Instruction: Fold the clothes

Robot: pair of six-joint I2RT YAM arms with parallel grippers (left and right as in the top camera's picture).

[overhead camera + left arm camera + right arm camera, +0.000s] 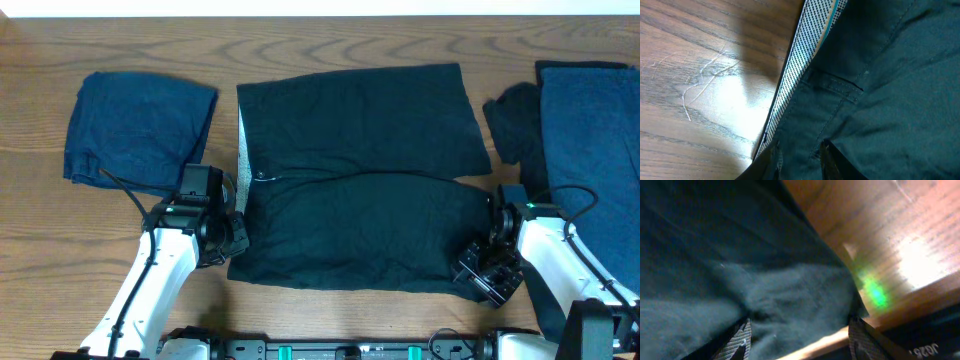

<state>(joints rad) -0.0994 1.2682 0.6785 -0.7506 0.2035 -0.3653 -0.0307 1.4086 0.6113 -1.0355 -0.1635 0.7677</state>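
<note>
A black garment (360, 175) lay spread flat mid-frame, its pale dotted hem (243, 150) at its left edge. One folded navy garment (135, 130) lay upper left, and a navy pile (590, 140) far right.

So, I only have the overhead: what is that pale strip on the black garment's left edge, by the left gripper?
Observer: In the left wrist view it is a pale band printed with fine dark dots, lining the black garment's edge.
Operator: Is the left gripper holding it?
Observer: The left gripper has dark fabric between its jaws, beside the band; whether it pinches, I cannot tell.
Operator: And the right?
Observer: The right gripper's jaws stand wide apart, the garment's corner lying between them.
</note>
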